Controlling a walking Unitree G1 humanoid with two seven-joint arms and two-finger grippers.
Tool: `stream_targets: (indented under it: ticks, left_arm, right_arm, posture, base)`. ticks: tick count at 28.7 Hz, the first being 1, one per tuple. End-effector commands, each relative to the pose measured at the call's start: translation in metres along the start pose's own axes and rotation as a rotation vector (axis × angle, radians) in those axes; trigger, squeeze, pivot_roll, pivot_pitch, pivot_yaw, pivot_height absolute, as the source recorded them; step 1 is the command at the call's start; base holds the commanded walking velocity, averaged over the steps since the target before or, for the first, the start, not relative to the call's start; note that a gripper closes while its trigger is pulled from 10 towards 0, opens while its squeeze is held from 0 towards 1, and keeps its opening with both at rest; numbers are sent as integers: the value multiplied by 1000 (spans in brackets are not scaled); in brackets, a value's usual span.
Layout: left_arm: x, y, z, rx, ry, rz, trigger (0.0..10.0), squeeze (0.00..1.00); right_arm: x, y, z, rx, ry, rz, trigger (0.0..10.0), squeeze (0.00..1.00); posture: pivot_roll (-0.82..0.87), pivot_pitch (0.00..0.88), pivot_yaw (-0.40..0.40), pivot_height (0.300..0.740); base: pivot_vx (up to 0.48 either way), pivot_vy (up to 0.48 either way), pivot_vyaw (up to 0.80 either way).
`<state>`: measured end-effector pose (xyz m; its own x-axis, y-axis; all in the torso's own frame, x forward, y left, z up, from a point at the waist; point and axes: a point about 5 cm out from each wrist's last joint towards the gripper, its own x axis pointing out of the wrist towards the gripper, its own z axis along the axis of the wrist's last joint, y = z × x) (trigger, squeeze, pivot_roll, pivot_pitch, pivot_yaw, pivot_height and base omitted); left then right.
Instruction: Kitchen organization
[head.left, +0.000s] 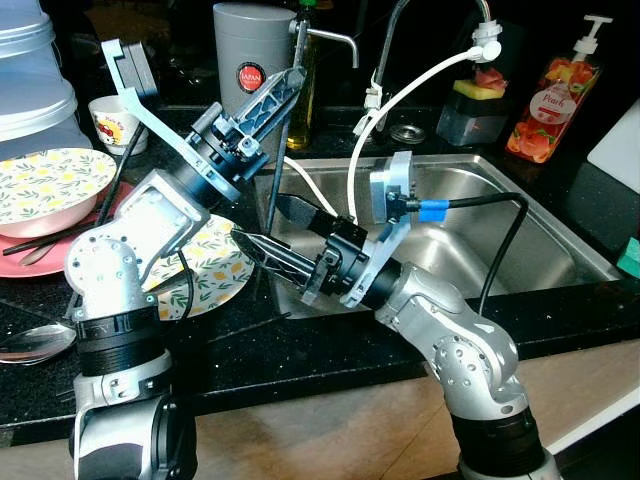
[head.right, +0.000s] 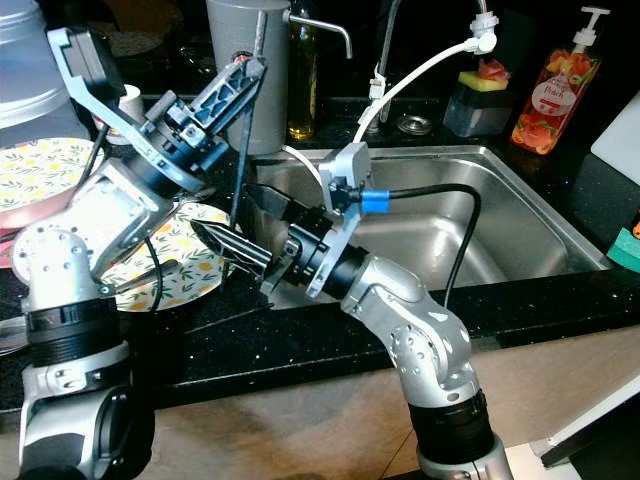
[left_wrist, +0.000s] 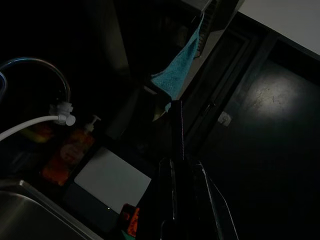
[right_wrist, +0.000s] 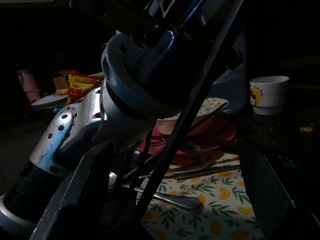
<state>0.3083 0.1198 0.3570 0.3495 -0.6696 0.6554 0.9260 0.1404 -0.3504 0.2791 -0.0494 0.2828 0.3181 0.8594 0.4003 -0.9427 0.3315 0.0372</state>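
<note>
Presently, item: left gripper (head.left: 285, 88), raised over the black speckled counter (head.left: 330, 350) beside the stainless steel sink (head.left: 520, 235), fingers closed on a thin dark rod-like utensil (head.right: 240, 170) hanging down toward the counter; what the utensil is, cannot tell. Item: right gripper (head.left: 275, 235), fingers spread wide, one above and one below, reaching across toward the round lemon-patterned plate (head.left: 215, 270); silver spoon (right_wrist: 170, 199) lying on that plate. Risks, judged: the crossed arms clash; the dangling utensil snags the open fingers or slips free; the nudged plate slides off the counter edge.
</note>
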Motion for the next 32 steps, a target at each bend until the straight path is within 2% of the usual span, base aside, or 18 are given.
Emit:
stream_targets:
  ticks: [1, 2, 27, 28, 29, 30, 31, 32]
  left_arm:
    - [-1, -3, 1, 7, 4, -24, 0, 0]
    - [-1, -3, 2, 8, 1, -24, 0, 0]
    - [2, -6, 0, 18, 10, -35, 0, 0]
    - [2, -5, 0, 23, 9, -29, 3725, 1000]
    - [2, -3, 1, 25, 4, -10, 7725, 1000]
    - [2, -3, 1, 25, 4, -10, 7725, 1000]
    - [2, -2, 2, 25, -4, 1, 10000, 1000]
    - [2, -2, 2, 25, -4, 1, 10000, 1000]
  right_arm:
    - [-2, 2, 0, 18, 0, 2, 10000, 0]
    - [-3, 2, -1, 31, -5, -1, 0, 0]
    - [-2, 3, 1, 50, -11, 9, 0, 0]
    - [-2, 3, 1, 50, -11, 9, 0, 0]
    - [-2, 3, 1, 50, -11, 10, 0, 0]
    - [-2, 3, 1, 50, -11, 10, 0, 0]
    - [-2, 3, 2, 50, -11, 10, 0, 0]
    - [-2, 3, 2, 50, -11, 10, 0, 0]
  posture:
    - [-21, 115, -39, 740]
    - [-21, 115, -39, 740]
    - [-21, 105, -43, 740]
    - [-21, 105, -43, 740]
    - [-22, 103, -42, 740]
    - [-22, 103, -42, 740]
    - [-23, 101, -43, 740]
    - [-23, 101, -43, 740]
  base:
    - [0, 0, 0]
    - [0, 0, 0]
    - [0, 0, 0]
    - [0, 0, 0]
    - [0, 0, 0]
    - [0, 0, 0]
    - [0, 0, 0]
    - [0, 0, 0]
